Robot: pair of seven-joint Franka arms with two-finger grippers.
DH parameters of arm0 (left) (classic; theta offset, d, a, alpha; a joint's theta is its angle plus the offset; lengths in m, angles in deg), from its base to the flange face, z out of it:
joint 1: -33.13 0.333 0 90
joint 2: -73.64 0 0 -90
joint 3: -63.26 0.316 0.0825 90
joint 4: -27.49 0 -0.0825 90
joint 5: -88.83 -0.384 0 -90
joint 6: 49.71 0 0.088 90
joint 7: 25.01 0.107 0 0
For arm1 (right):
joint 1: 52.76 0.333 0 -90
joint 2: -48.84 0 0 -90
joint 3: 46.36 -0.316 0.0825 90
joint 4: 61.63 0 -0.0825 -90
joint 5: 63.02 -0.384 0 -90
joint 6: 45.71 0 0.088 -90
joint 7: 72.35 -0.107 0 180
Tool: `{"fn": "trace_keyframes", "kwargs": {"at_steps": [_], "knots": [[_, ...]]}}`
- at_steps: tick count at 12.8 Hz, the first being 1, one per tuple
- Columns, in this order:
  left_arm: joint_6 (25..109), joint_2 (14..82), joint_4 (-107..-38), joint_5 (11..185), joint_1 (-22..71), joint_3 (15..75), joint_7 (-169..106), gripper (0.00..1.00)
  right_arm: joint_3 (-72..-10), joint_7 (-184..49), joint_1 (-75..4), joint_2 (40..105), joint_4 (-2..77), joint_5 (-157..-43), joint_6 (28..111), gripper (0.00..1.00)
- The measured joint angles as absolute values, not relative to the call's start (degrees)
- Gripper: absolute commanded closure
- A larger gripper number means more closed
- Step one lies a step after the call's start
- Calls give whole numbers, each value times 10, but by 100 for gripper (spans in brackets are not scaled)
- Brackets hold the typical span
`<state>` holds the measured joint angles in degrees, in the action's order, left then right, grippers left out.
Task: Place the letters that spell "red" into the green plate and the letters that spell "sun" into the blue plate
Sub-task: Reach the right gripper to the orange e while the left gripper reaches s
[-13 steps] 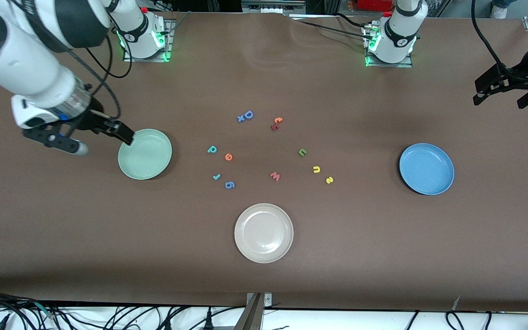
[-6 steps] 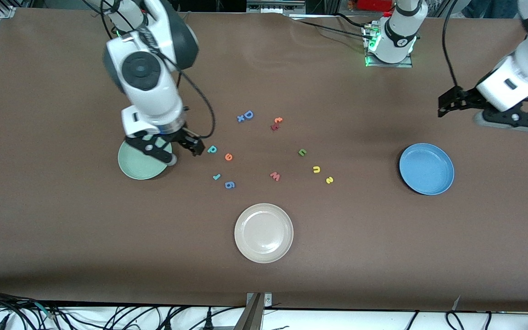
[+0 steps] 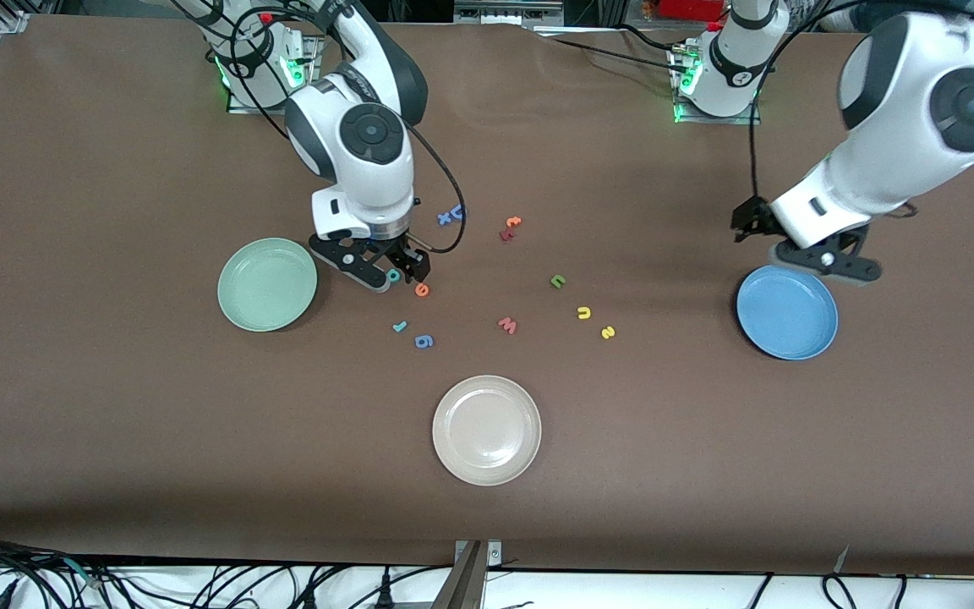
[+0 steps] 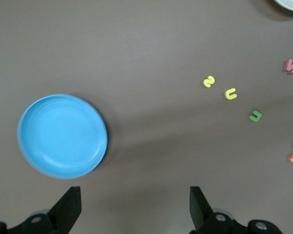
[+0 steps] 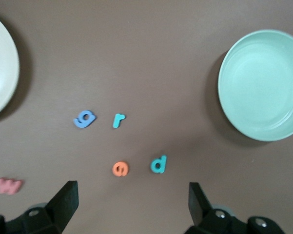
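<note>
The right gripper [image 3: 394,275] hangs high over the desk [image 3: 115,406] with its jaws wide and nothing in them, well above the teal "d" [image 5: 159,164], which shows between its two fingers in the front view. The orange "e" [image 3: 422,289] lies just beside the "d", toward the left arm's end, and the thin "r" [image 3: 400,326] lies nearer to the front camera. The green plate [image 3: 243,309] is near, toward the right arm's end, and it has no letter in it.

The left gripper [image 3: 800,245] is over the desk at the edge of the blue plate [image 3: 817,338], its jaws also wide and holding nothing. The green "n" [image 3: 558,281], the yellow "u" [image 3: 584,313] and the yellow "s" [image 3: 608,332] lie in a slanted row well apart from it, toward the middle.

I judge that the right arm is the nearer one for "red", and that the "d" lies almost straight below its jaws
</note>
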<state>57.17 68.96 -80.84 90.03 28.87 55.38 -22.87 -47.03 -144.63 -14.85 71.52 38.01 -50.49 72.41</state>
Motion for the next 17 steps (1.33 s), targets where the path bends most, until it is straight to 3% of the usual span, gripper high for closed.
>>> {"fn": "trace_keyframes", "kwargs": {"at_steps": [6,10,17], "knots": [[685,605,-836,912,221,552,-351,0,-468,-1448,-133,788,384,-495,791,2],[746,566,-838,914,189,551,-484,0,-466,-1448,-135,835,384,-523,847,40],[847,493,-838,908,162,554,-531,0,-467,-1448,-135,873,384,-527,883,41]]}}
